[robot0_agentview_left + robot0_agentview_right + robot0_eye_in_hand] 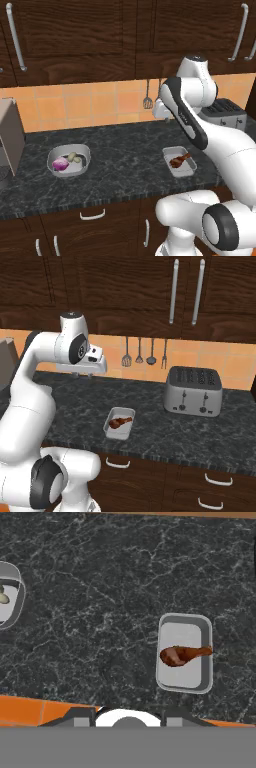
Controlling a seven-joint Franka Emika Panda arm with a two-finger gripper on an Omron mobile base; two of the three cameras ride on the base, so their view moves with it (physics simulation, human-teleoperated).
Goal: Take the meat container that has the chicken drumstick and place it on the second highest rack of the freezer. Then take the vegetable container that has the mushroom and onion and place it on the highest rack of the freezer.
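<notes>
My claw (100, 367) hangs high above the dark marble surface (125, 145), well out from the tiled back wall, and from these pictures I cannot tell how far its jaws stand apart; it holds nothing. The step in hand, as I judge it, is reaching for the meat container (179, 161), the grey rectangular tray near the front edge of the surface, with the chicken drumstick (183, 655) lying across its middle. To do this well I would come straight down over one of the tray's long walls, jaws wide enough to straddle the rim, one finger inside and one outside, keeping clear of the drumstick so it is not shoved about; then close firmly and lift level so the meat does not slide. The hand view looks down on the tray off to one side, so I should centre over the rim before descending. The vegetable container (69, 160), a rounded grey bowl, sits well apart along the surface, holding the onion (60, 164) and the mushroom (73, 157) just beside it. I count two containers, one drumstick, one onion, one mushroom, one toaster (193, 390), and four utensils (145, 354) hanging on the wall.
</notes>
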